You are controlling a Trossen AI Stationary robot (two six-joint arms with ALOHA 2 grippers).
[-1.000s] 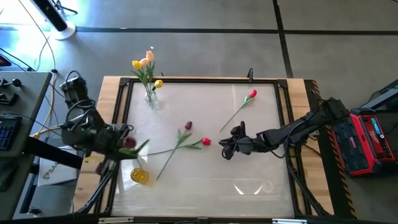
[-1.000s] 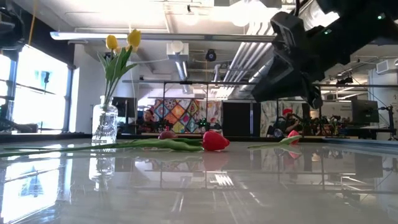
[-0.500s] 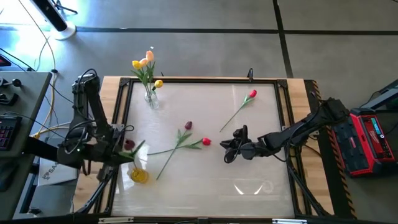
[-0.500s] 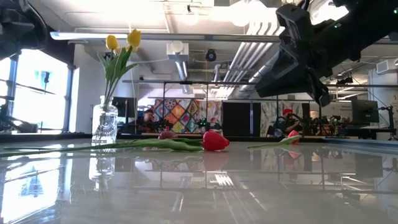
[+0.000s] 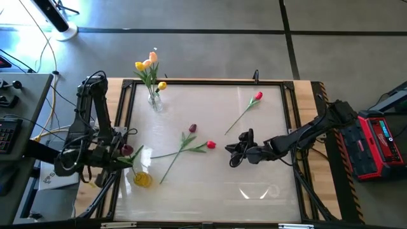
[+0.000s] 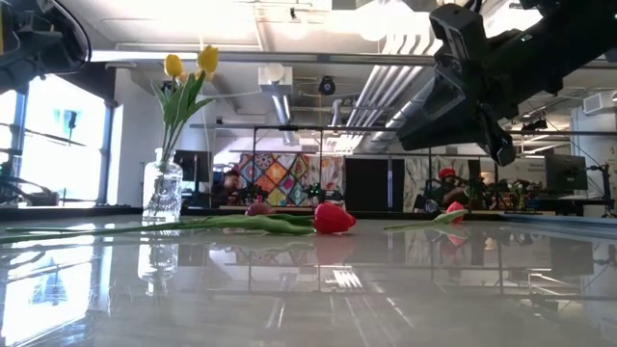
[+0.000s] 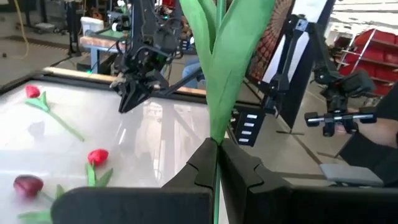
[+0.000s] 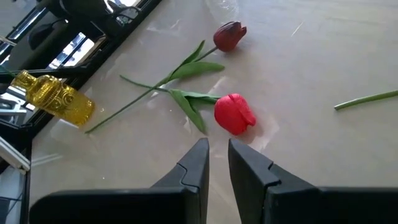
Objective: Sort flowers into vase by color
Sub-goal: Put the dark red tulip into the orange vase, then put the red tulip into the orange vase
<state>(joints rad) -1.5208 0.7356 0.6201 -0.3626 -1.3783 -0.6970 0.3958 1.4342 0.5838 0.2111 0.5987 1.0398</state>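
Red-headed and thin-stemmed, the tulip [image 5: 210, 145] at centre frame in the high view looks light, limp and best pinched along its green stem, which runs left from the head toward the yellow vase [image 5: 142, 180]. Just right of it hovers the right gripper [image 5: 231, 152], its fingers a narrow slit apart and empty. At lower left the left gripper [image 7: 217, 163] is clamped on a dark maroon tulip [image 5: 127, 150], stem upright in its wrist view.

Left arm [image 5: 89, 149] with maroon tulip [image 5: 127, 150] lower
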